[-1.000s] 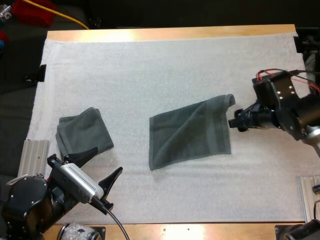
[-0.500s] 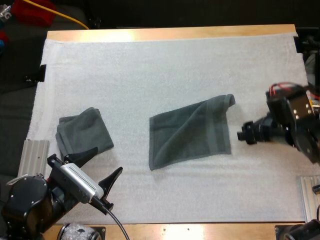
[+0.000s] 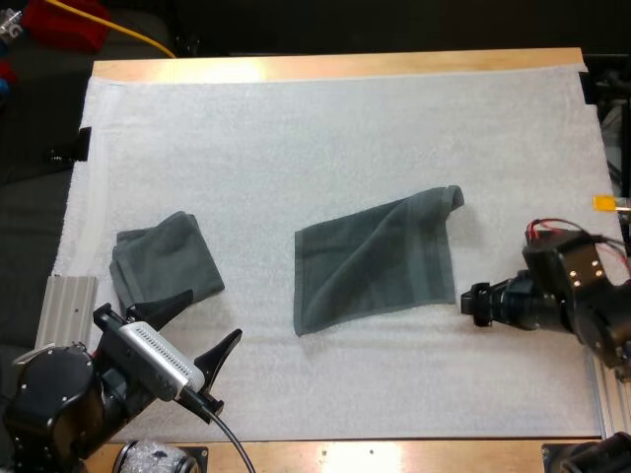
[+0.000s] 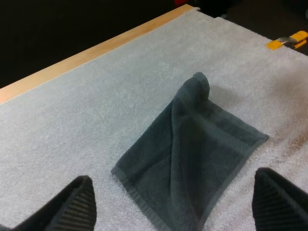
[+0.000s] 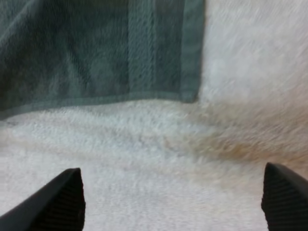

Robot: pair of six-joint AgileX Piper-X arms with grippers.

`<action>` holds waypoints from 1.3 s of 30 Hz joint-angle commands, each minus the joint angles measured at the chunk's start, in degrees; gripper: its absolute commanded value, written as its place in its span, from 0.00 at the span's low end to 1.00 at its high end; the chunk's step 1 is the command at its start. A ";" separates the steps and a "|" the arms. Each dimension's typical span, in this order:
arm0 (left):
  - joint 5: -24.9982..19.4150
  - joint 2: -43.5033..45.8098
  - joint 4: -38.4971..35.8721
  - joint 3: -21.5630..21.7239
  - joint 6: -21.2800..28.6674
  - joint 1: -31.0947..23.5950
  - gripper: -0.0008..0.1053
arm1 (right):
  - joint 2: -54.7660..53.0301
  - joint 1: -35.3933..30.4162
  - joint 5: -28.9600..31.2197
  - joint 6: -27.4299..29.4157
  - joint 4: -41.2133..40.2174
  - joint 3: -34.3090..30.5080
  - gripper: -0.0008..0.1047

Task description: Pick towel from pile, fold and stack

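Note:
A dark grey-green towel (image 3: 380, 258) lies spread in the middle of the white mat, its far right corner bunched up (image 3: 452, 195). In the left wrist view the same towel (image 4: 192, 159) lies ahead of my open left gripper (image 4: 173, 204). A second, folded towel (image 3: 163, 259) rests at the mat's left side. My left gripper (image 3: 202, 340) stands open just in front of that folded towel. My right gripper (image 3: 473, 304) is low over the mat, just right of the spread towel's near right corner (image 5: 190, 94), with its fingers wide apart and nothing between them.
The white mat (image 3: 325, 128) covers most of the wooden table (image 3: 335, 65). Metal brackets sit at the near left (image 3: 64, 301) and near right (image 3: 611, 379) edges. Bare mat lies beyond and in front of both towels.
My right gripper has moved away from the towel's bunched corner and dropped toward the near right corner of the towel. The left arm and both towels stay still.

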State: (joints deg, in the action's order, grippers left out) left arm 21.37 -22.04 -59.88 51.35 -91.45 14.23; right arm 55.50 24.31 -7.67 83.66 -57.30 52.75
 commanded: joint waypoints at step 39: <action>0.24 -0.16 -2.89 0.51 0.09 0.22 0.62 | 18.13 -0.16 -6.73 -20.61 31.58 -12.32 0.69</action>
State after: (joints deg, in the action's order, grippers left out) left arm 21.37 -22.04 -62.85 51.35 -91.45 14.23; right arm 73.67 24.31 -13.91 63.18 -25.71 40.40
